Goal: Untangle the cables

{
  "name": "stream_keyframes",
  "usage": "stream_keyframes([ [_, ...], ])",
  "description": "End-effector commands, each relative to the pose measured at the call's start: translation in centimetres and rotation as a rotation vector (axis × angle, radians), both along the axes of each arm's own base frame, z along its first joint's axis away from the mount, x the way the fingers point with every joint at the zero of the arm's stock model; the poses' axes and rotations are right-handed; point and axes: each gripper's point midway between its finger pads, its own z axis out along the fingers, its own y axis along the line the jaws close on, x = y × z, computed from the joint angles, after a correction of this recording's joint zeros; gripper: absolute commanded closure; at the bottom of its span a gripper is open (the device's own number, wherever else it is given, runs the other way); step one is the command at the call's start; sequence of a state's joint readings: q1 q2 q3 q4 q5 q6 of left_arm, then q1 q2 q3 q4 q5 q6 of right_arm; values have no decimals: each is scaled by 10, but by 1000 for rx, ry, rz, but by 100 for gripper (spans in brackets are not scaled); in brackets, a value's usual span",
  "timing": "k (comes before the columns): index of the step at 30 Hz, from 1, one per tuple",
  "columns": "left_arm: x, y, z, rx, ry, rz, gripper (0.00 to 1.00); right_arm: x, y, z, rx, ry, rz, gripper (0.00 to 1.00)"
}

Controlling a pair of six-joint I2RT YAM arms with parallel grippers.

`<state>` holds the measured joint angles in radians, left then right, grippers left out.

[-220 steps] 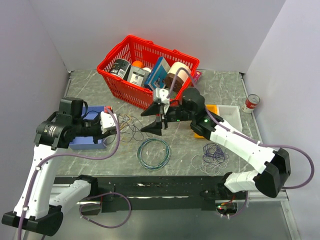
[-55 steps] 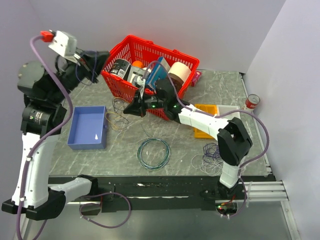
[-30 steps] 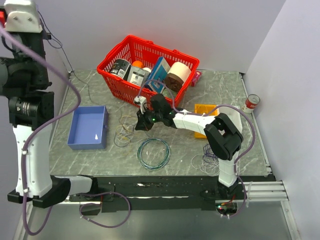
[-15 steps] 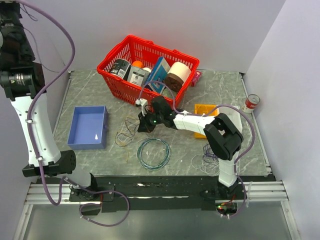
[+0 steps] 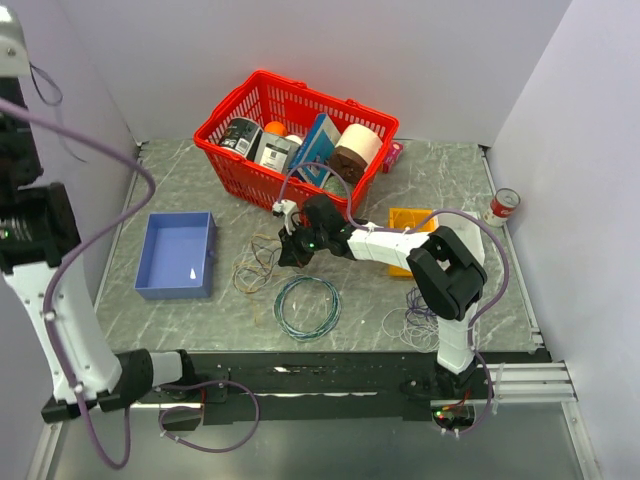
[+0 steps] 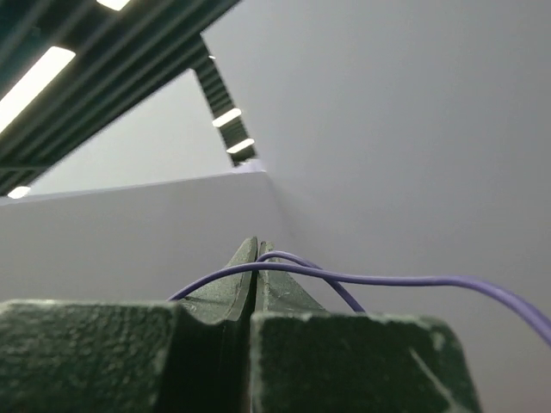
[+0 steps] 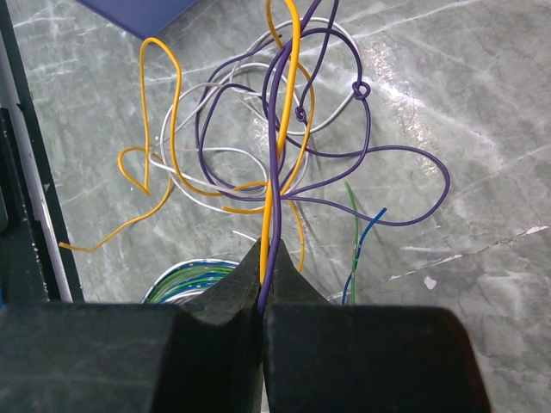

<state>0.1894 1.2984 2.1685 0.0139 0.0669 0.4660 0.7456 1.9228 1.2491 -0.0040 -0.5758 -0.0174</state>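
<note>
- Two arms: left gripper [image 6: 256, 256] is up high, camera facing wall and ceiling, jaws pressed shut on a thin purple cable [image 6: 387, 280] that runs off right.
- Right gripper [image 7: 265, 258] is low at the table [image 5: 180, 180], jaws pinched together on one yellow and one purple strand of the cables [image 7: 276, 155].
- Cables lie as a loose tangle on the table between blue tray [image 5: 172, 294] and right gripper, just beside teal ring [image 5: 280, 308].
- Second small tangle [image 5: 425, 315] lies near right arm base.

Purple, yellow and white cables [image 7: 277, 163] on grey marbled table [image 5: 440, 180]; red basket [image 5: 245, 180], blue tray [image 5: 175, 250], teal-green ring [image 5: 280, 310].
</note>
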Motion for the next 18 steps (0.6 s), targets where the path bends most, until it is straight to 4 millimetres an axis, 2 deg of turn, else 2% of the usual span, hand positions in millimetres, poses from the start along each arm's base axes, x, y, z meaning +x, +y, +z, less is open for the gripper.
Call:
stream_keyframes([
  [1,66,-12,-82,-68,298,-166,99,8,5,27,47,-56,5,100],
  [2,73,-11,-96,-86,334,-170,99,8,6,29,52,-58,5,100],
  [3,86,-9,-122,-109,398,-175,99,7,6,32,57,-58,8,100],
  [6,106,-2,-163,-146,489,-161,99,6,8,38,72,-60,12,100],
  [9,118,7,-190,-155,539,-117,99,5,8,42,78,-65,14,100],
  [12,124,13,-209,-154,574,-94,99,4,7,43,82,-72,12,100],
  [14,125,14,-213,-160,584,-93,99,5,6,43,80,-72,12,100],
  [17,124,13,-205,-170,567,-103,99,5,6,43,78,-72,16,100],
  [18,123,13,-192,-171,542,-106,99,5,6,41,75,-70,17,100],
])
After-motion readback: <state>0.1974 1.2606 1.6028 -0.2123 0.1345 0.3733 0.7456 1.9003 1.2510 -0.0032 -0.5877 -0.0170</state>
